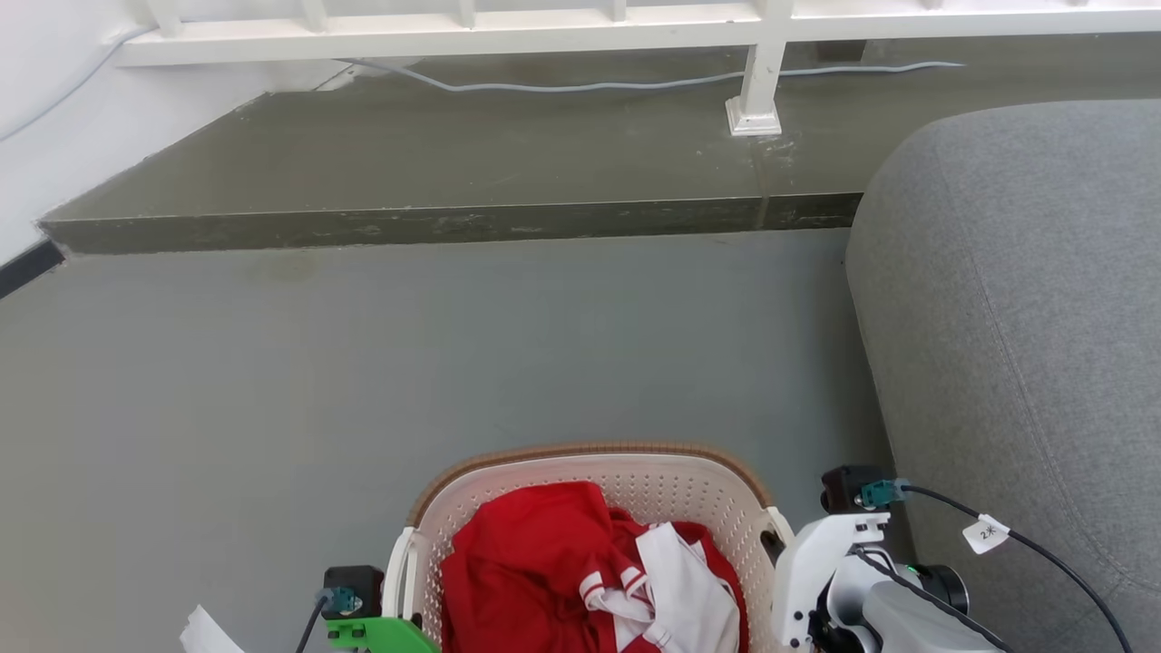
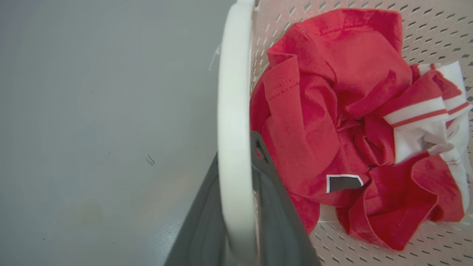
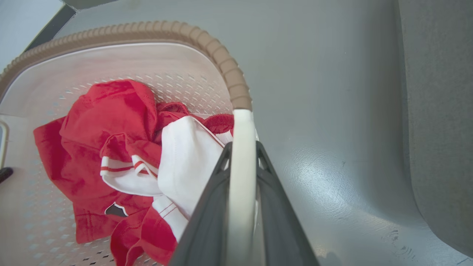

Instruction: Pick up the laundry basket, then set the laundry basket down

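Note:
The laundry basket [image 1: 590, 451], cream-white and perforated with a brown woven-look rim, sits at the bottom middle of the head view between my two wrists. A red and white garment [image 1: 544, 562] lies crumpled inside it. In the left wrist view my left gripper [image 2: 235, 147] is shut on the basket's white side handle [image 2: 232, 92], one dark finger on each side. My right gripper [image 3: 242, 147] is shut the same way on the other white handle [image 3: 242, 125], just below the brown rim [image 3: 207, 37]. I cannot tell whether the basket's bottom touches the floor.
A grey sofa [image 1: 1016, 317] fills the right side, close to my right arm [image 1: 843, 580]. Ahead, a raised dark step [image 1: 453, 222] carries a white railing [image 1: 453, 36] and a loose cable [image 1: 635, 86]. Open grey floor [image 1: 363, 363] lies between. A white part of my left arm or a tag on it shows at lower left.

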### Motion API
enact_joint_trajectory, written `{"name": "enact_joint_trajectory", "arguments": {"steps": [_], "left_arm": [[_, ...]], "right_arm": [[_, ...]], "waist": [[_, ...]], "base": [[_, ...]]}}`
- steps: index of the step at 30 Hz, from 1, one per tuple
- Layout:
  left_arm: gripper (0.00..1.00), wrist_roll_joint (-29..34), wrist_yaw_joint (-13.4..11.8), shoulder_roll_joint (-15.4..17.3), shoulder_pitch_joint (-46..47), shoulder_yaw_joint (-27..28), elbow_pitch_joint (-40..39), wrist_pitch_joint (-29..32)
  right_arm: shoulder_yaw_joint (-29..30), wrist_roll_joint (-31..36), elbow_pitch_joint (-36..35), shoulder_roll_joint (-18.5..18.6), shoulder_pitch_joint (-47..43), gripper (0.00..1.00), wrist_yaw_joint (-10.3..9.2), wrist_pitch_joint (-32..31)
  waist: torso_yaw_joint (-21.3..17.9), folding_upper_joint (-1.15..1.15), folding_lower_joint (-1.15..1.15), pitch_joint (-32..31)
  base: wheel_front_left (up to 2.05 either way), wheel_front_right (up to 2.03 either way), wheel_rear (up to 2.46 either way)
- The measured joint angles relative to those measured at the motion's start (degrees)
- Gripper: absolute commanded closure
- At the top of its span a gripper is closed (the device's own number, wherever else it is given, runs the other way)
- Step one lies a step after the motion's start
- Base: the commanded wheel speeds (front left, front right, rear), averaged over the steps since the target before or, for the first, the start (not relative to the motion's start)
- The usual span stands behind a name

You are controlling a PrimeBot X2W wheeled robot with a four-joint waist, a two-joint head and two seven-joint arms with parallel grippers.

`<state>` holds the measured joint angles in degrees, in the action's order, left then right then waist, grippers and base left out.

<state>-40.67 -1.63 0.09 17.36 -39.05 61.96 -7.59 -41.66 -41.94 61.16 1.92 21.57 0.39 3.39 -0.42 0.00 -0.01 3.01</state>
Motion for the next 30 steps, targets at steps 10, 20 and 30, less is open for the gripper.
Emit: {"name": "enact_joint_trajectory", "arguments": {"steps": [10, 20, 30], "left_arm": [[1.0, -0.6, -0.4, 0.2, 0.0, -0.8, -0.3, 0.1], [1.0, -1.4, -1.0, 0.6, 0.0, -1.7, -0.7, 0.1], [1.0, -1.5, -1.5, 0.6, 0.5, -1.9, -1.0, -0.4]], "right_arm": [[-1.4, -1.1, -0.3, 0.2, 0.0, 1.0, -0.99, 0.0], [-3.2, -3.0, -0.7, 0.3, 0.3, 1.0, -1.57, 0.0], [-4.3, -4.0, -0.9, 0.4, 2.0, 1.0, -2.52, 0.1]], "waist": [[-0.1, 0.0, 0.0, 0.7], [-0.1, 0.0, 0.0, 2.0], [-0.5, 0.0, 0.0, 4.5]], "base": [[0.0, 0.0, 0.0], [0.0, 0.0, 0.0], [0.0, 0.0, 0.0]]}}
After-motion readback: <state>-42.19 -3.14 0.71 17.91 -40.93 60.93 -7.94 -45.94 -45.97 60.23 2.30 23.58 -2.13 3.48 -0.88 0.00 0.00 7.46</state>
